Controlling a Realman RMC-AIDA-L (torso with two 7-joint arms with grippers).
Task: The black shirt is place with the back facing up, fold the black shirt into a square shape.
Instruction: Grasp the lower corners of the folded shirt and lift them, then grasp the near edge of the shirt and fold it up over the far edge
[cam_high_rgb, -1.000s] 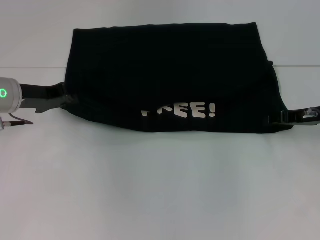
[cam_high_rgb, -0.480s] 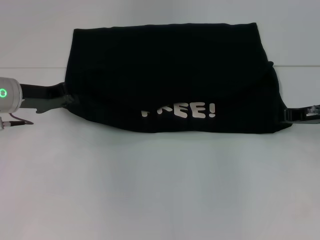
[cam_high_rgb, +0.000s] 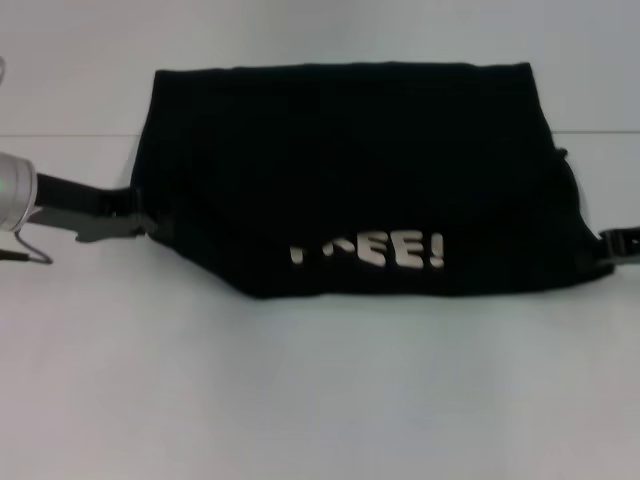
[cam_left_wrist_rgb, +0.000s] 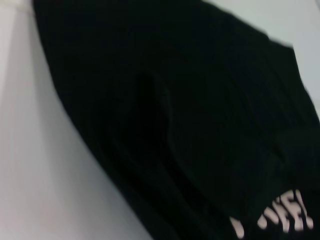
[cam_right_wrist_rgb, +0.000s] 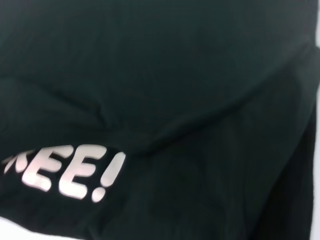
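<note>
Your surface (cam_high_rgb: 320, 400) carries the black shirt (cam_high_rgb: 350, 170), part-folded, lettering showing, between both claws; squaring remains. Left claw (cam_high_rgb: 135, 222) touches its side edge, right claw (cam_high_rgb: 615, 243) opposite; I cannot tell either grip.

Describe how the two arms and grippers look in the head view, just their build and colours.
The left arm ends in a pale grey cylindrical wrist with a faint green light, and a thin dark cable loops beneath it. The left gripper is a black bar with grey metal pieces. Only a black tip of the right gripper shows, against the black shirt.
</note>
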